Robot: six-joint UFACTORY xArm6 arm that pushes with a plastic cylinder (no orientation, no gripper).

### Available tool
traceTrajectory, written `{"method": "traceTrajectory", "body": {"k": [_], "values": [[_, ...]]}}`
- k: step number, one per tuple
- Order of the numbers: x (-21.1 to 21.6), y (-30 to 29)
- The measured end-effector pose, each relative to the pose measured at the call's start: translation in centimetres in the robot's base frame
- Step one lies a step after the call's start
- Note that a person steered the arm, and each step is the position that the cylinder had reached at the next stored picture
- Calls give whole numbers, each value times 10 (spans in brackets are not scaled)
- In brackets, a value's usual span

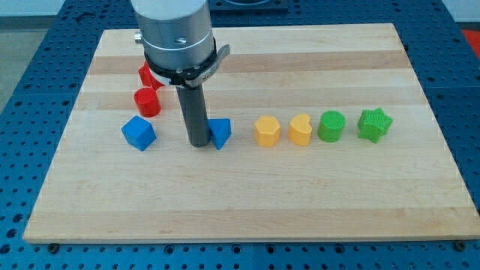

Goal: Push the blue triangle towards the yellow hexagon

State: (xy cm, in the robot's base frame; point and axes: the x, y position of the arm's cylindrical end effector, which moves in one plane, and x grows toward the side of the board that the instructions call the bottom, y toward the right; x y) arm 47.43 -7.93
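The blue triangle (220, 133) lies near the board's middle, partly hidden on its left by my rod. My tip (199, 143) touches the triangle's left side. The yellow hexagon (267, 131) sits a short way to the triangle's right, with a gap between them. A blue cube (139, 133) stands apart on the tip's left.
A yellow heart-like block (301, 130), a green cylinder (331, 126) and a green star (374, 124) continue the row to the view's right. A red cylinder (147, 102) and another red block (147, 74) lie at the upper left. The wooden board (240, 202) rests on a blue perforated table.
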Motion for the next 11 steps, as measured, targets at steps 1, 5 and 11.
{"method": "traceTrajectory", "body": {"k": [1, 5, 11], "values": [[0, 0], [0, 14], [13, 9]]}}
